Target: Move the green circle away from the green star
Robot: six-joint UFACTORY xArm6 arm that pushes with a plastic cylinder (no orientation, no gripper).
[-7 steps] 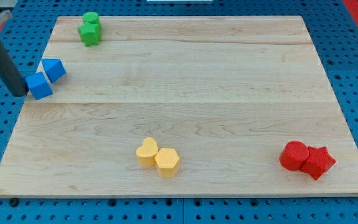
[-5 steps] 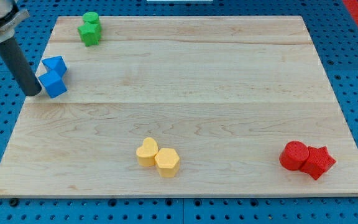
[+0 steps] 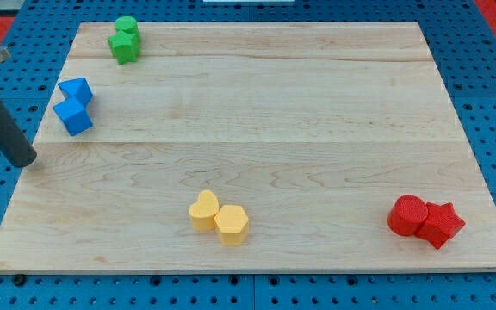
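My tip below blue blocks

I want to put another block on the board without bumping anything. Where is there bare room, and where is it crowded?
The widest free patch is the board's middle and the view's top right, bordered by the green pair, the blue pair, the yellow pair and the red pair. Bare wood also lies between the yellow and red pairs. The view's left edge is crowded: my tip stands below the blue pair.

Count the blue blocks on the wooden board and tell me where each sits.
2. Both are near the view's left edge of the wooden board, touching: one blue block above, the other blue block just below it. My tip is lower left of them, apart. None looks hidden.
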